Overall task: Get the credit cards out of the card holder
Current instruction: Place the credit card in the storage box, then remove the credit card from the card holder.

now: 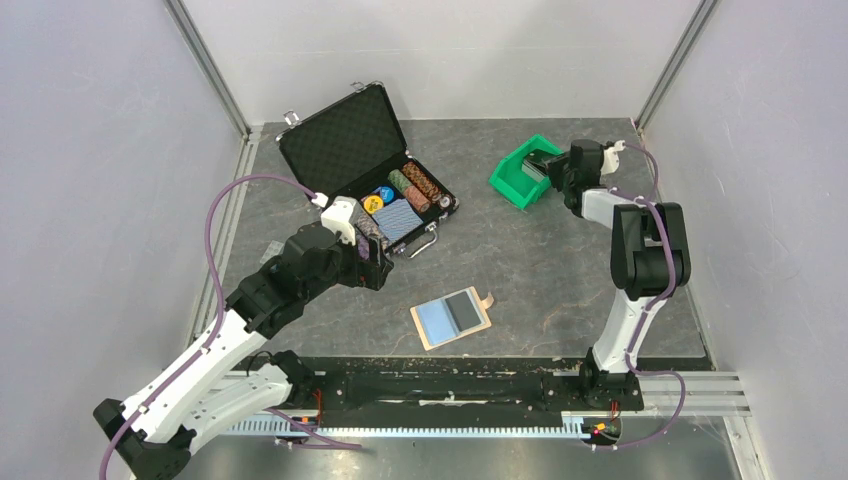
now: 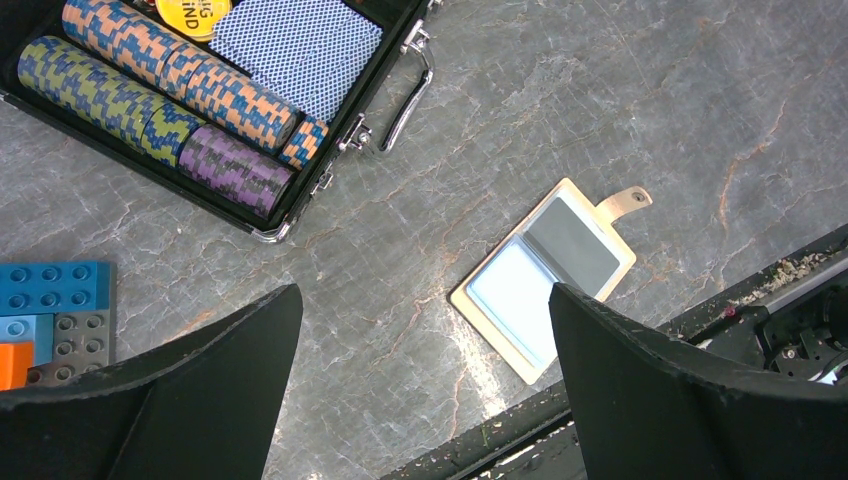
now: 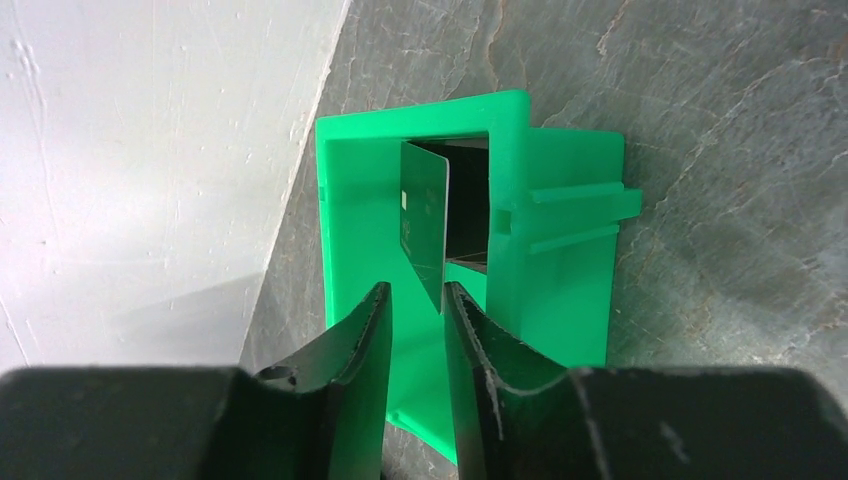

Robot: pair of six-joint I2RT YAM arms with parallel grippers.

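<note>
Right gripper (image 3: 416,295), jaws parted, seemingly releasing a thin dark card (image 3: 425,225) into the green plastic bin (image 3: 565,260); left gripper (image 2: 422,295) gapes above the tan folding card holder (image 2: 545,272).

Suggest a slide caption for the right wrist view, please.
Right gripper, jaws slightly apart, over a dark credit card standing inside the green bin.

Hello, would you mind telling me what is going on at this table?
The right claw is over the green bin, jaws slightly parted around the corner of a dark card standing on edge inside it. The left claw hovers wide open near the tan wallet, which lies spread open on the table.
</note>
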